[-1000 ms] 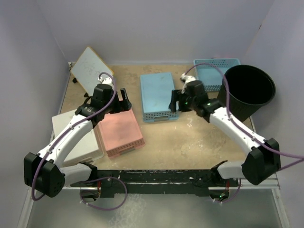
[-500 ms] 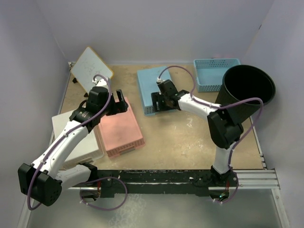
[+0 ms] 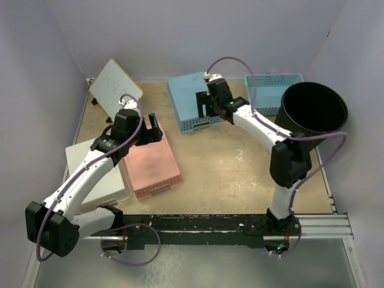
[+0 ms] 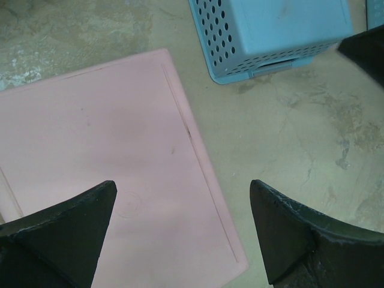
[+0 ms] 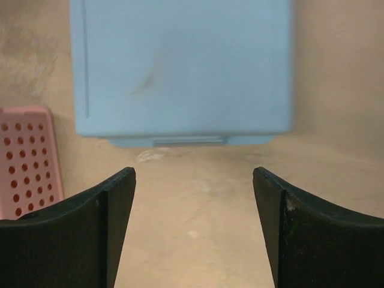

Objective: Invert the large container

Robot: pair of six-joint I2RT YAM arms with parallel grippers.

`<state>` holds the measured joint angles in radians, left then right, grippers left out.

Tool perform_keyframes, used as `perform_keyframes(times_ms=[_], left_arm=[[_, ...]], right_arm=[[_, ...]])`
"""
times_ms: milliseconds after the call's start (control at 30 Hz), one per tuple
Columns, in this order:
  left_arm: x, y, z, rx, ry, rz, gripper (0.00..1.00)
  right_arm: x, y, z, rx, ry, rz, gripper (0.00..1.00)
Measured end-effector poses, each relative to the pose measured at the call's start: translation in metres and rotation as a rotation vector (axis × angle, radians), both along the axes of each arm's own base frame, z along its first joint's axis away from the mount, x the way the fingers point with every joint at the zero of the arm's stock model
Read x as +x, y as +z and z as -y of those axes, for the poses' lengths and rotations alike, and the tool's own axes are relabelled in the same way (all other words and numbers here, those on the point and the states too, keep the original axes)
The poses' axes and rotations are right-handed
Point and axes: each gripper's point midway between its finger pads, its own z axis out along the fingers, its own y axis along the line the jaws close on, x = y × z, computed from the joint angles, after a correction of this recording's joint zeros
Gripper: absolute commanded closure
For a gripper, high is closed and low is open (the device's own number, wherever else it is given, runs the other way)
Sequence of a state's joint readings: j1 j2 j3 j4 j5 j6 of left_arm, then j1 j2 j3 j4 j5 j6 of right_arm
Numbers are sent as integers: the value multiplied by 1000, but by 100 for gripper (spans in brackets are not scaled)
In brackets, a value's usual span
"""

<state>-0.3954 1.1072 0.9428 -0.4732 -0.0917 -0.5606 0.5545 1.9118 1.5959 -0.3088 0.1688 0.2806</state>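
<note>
The large container point(image 3: 315, 117) is a tall round black bin. It stands upright with its opening up at the right edge of the table, and neither wrist view shows it. My right gripper point(image 3: 203, 108) is open and empty, well left of the bin, over the upturned blue basket point(image 3: 193, 102). In the right wrist view the gripper point(image 5: 193, 171) has bare table between its fingers and that basket point(image 5: 180, 66) ahead. My left gripper point(image 3: 153, 127) is open and empty over the upturned pink basket point(image 3: 151, 163). The left wrist view shows the gripper point(image 4: 183, 186) above it point(image 4: 102, 150).
A white board point(image 3: 114, 87) leans at the back left. A white basket point(image 3: 96, 177) lies at the left edge. An open blue basket point(image 3: 267, 93) sits at the back, touching the bin's left side. The upturned blue basket also shows in the left wrist view point(image 4: 276, 30).
My right gripper has swung left and toward the back wall, away from the bin. The upturned blue basket has shifted back and left with it. My left gripper has barely moved.
</note>
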Motion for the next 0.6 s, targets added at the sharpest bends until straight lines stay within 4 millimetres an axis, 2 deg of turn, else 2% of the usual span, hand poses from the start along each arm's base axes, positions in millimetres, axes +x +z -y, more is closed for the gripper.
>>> perform_keyframes(times_ms=[100,133,167,233,300,367,500,600], left_arm=[[7,0,11,9,-27,-19,10],[10,0,20,16,-46,-23,10],[12,0,30,27,-70,-23,10],[6,-2,58,53,-147,-18,10],[-6,-4,87,69,-234,-18,10],[-14,-8,109,79,-294,-26,10],[-21,-23,142,113,-376,-44,11],[-25,-35,150,134,-398,-64,11]], right_arm=[[12,38,43,-13,-94,87,18],[18,45,57,-17,-129,105,18],[26,52,79,-28,-183,122,18],[38,51,110,-61,-258,127,17],[52,38,142,-126,-335,107,17],[60,21,159,-183,-367,76,19],[75,-20,170,-278,-369,-6,26],[88,-43,173,-316,-355,-50,31]])
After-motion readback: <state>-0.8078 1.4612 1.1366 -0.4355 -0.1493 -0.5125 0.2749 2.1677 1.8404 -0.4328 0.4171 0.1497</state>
